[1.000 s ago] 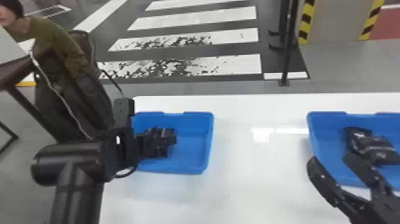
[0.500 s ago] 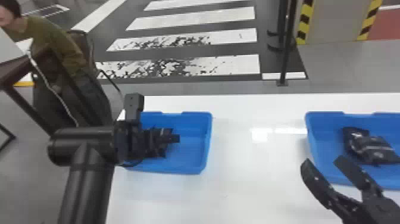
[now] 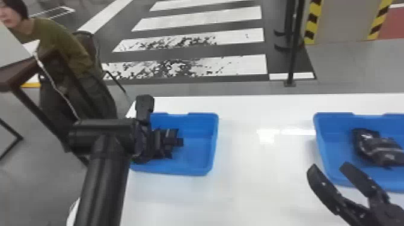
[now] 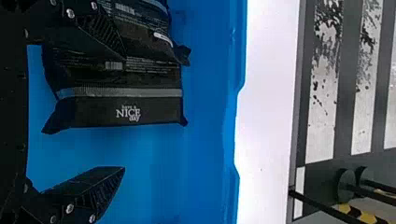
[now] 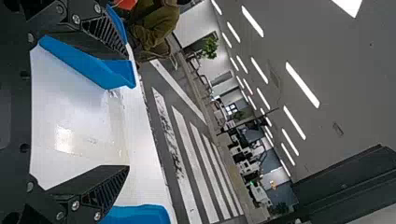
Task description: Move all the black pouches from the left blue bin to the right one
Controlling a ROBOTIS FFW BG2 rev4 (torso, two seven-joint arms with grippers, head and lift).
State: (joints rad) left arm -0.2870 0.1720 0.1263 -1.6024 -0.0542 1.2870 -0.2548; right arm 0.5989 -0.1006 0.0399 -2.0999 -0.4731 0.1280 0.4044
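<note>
Black pouches reached by the left pincer

Since the earlier frames, the left arm has been shifted inward and farther forward, so that the left pincer has been brought farther over the left blue bin. The black pouches, overlapping one another, are seen toward that bin's left side, about where they were before. In the left wrist view, the fingers of the left pincer are held well apart; one is set over part of the pouches, the other over bare bin floor. Nothing is gripped, and whether the pouches are touched cannot be told.

Little change is shown by the right pincer. Its fingers are kept spread and empty at the near side of the right blue bin. More pouches are held in that bin, apparently unmoved. Both bins are set on the white counter, well apart.
</note>
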